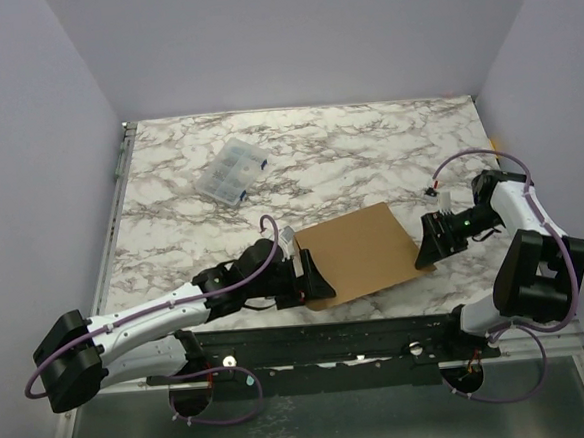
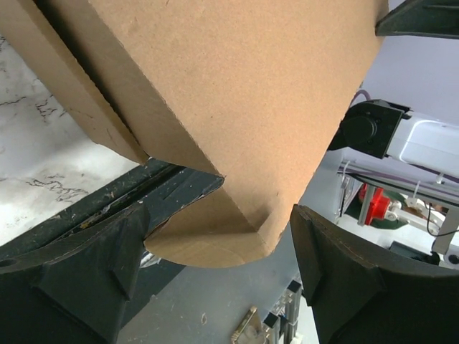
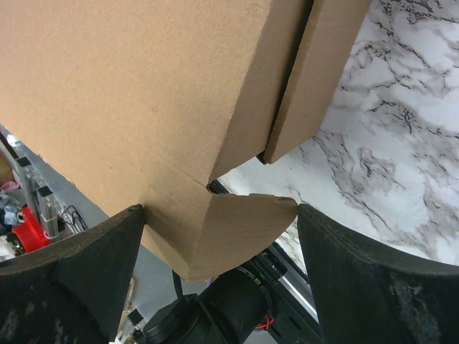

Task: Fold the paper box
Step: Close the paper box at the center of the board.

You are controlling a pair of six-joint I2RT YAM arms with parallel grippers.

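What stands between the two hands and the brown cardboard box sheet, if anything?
Nothing visible does. The brown cardboard box sheet reaches between the open fingers of the left hand at one end and of the right hand at the other. The small clear plastic compartment case lies apart, farther back.

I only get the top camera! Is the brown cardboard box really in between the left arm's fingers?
Observer: Yes. In the left wrist view the plain brown cardboard paper box pokes between the wide-apart left fingers.
Operator: And the right?
Observer: Its rounded corner tab sits between the open right fingers.
Operator: What about flaps?
Observer: A narrow side flap shows beside the main panel, a dark gap between them.
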